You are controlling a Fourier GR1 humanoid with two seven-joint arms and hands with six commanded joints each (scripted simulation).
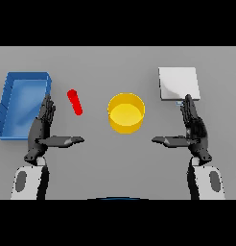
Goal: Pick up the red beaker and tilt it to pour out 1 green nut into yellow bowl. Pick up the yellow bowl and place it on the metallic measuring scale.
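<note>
Two hands hover over the grey bench (115, 163), both spread flat with fingers straight and thumbs pointing inward, holding nothing. The left hand (41, 129) is beside the blue tray (9, 103); the right hand (194, 129) is just below the scale (178, 82). The red beaker (75, 102) lies tilted between the tray and the yellow bowl (126, 112), which sits mid-bench.

One head view looks steeply down on the grey table (118, 168).
</note>
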